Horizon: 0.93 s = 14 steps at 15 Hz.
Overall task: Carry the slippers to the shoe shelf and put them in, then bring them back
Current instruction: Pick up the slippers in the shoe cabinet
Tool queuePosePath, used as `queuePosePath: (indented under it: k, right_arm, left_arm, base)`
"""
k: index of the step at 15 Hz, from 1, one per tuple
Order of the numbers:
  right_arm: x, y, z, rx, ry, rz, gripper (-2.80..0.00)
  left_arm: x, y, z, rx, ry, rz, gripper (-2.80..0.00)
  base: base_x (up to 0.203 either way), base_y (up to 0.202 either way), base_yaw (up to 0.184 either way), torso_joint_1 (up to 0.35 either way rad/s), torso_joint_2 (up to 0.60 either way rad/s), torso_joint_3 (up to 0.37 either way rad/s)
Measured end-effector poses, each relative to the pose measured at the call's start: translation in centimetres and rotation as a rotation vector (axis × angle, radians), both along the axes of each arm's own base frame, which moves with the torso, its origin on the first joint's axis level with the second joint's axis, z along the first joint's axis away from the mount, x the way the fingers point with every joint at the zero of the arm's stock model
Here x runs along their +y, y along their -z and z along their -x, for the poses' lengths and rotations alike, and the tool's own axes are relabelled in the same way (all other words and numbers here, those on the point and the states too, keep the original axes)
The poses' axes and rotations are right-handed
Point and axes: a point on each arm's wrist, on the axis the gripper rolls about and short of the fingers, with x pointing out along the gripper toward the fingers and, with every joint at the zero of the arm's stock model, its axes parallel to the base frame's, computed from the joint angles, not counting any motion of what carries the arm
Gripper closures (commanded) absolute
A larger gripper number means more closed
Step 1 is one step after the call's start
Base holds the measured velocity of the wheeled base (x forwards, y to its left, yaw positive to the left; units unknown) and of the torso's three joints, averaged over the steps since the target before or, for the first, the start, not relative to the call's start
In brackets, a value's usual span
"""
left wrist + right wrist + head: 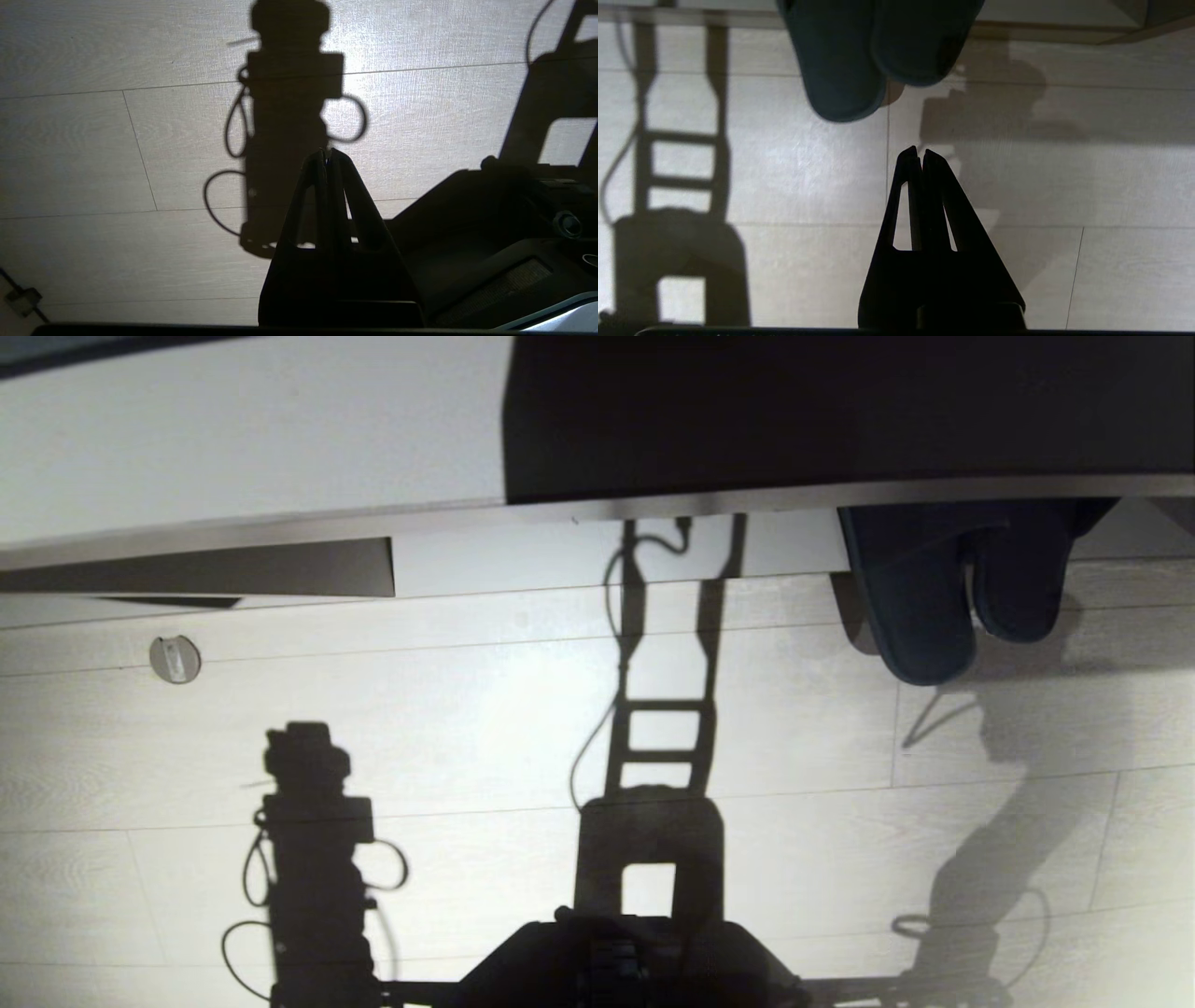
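Where shadows cross the pale plank floor [467,728], slippers [943,588] jut out from the shelf.

I see pale wood-plank floor [523,747]; the slippers [943,588] jut out over it from the shelf side by side, toes toward me.

The slippers [943,597] ahead of my right hand [920,154] were dark navy, plain, with no pattern. Both my hands showed black, the left hand [327,154] too. The floor [467,728] under them was pale wood-grain plank, crossed by thin seams and grey shadows.
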Motion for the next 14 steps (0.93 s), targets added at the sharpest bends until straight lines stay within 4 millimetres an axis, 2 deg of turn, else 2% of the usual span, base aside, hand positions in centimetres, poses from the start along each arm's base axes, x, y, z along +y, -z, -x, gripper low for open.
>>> queuePosePath:
  k: [3,8,9,14]
  right_arm:
    - [-0.3,0.1,-2.8,0.000,0.021,0.008,0.00]
    - [-0.7,1.0,-6.2,0.035,0.035,0.030,0.00]
    - [-0.7,1.2,-6.7,0.042,0.036,0.032,-2.80]
    - [-0.8,1.3,-8.3,0.045,0.035,0.030,-2.80]
  left_arm:
    - [0.0,0.0,0.0,0.000,0.000,0.000,0.00]
    - [0.0,0.0,0.0,0.000,0.000,0.000,0.00]
    - [0.0,0.0,0.0,0.000,0.000,0.000,0.00]
    - [0.0,0.0,0.0,0.000,0.000,0.000,0.00]
  base:
    - [0.000,0.000,0.000,0.000,0.00,0.000]
    - [0.000,0.000,0.000,0.000,0.00,0.000]
    - [0.000,0.000,0.000,0.000,0.00,0.000]
    - [0.000,0.000,0.000,0.000,0.00,0.000]
